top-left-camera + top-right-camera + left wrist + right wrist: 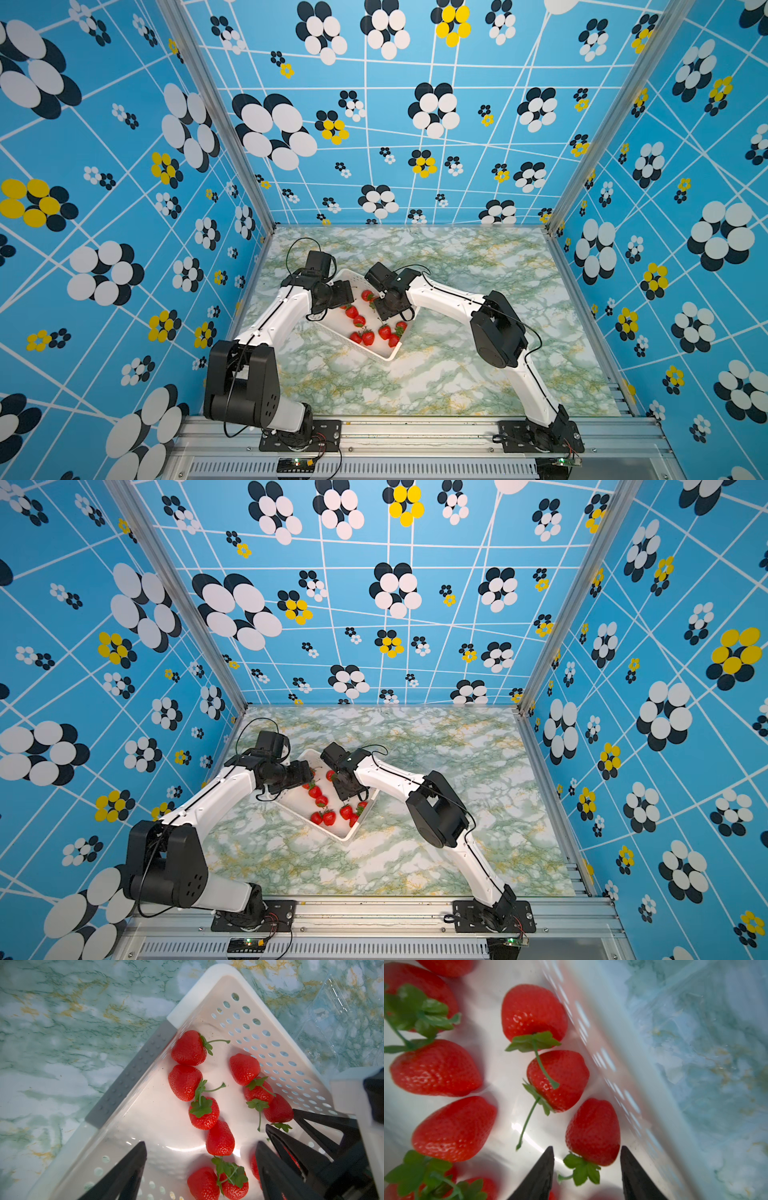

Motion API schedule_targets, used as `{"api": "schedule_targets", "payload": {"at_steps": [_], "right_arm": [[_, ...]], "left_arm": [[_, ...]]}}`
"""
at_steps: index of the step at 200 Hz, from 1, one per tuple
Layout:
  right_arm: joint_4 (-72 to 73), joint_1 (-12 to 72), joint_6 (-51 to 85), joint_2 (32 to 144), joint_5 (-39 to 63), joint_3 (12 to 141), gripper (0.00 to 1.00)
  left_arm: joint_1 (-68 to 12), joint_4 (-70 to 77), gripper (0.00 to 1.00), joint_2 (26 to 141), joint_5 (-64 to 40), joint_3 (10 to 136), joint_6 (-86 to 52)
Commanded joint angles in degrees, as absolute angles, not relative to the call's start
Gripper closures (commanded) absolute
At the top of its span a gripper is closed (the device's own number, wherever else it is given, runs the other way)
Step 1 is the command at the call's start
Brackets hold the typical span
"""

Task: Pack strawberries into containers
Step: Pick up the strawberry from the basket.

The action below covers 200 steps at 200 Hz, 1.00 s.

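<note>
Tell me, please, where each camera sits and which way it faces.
Both top views: high above the arms' bases, looking down at the table and the basket; the left arm and right arm show whole.
Left wrist: over the basket, looking along the open left end effector at the strawberries; its fingers show, plus the right end effector.
Right wrist: low inside the basket, facing one strawberry between the right end effector's fingers, the only robot part shown.
Shared: both wrist views show that strawberry beside the perforated wall.
</note>
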<state>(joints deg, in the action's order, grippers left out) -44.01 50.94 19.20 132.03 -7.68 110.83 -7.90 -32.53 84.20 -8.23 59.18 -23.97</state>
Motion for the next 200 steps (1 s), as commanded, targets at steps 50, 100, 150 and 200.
{"api": "schedule_targets", "payload": {"at_steps": [50, 100, 150, 200], "right_arm": [[-42.66, 51.45, 20.48, 135.88, -11.07, 113.94, 0.51], [-43.50, 51.61, 20.70, 136.32, -11.25, 114.26, 0.61], [-43.42, 51.77, 20.50, 134.65, -11.48, 112.56, 0.71], [-43.43, 52.21, 20.48, 133.64, -12.46, 111.72, 0.74]], "left_arm": [[-7.60, -31.38, 0.17, 84.55, -9.49, 58.01, -22.22], [-7.30, -30.76, 0.17, 84.64, -9.88, 57.59, -22.15], [-7.29, -30.43, 0.17, 84.64, -9.93, 57.30, -22.23], [-7.29, -30.41, 0.17, 84.38, -9.93, 57.21, -22.16]]}}
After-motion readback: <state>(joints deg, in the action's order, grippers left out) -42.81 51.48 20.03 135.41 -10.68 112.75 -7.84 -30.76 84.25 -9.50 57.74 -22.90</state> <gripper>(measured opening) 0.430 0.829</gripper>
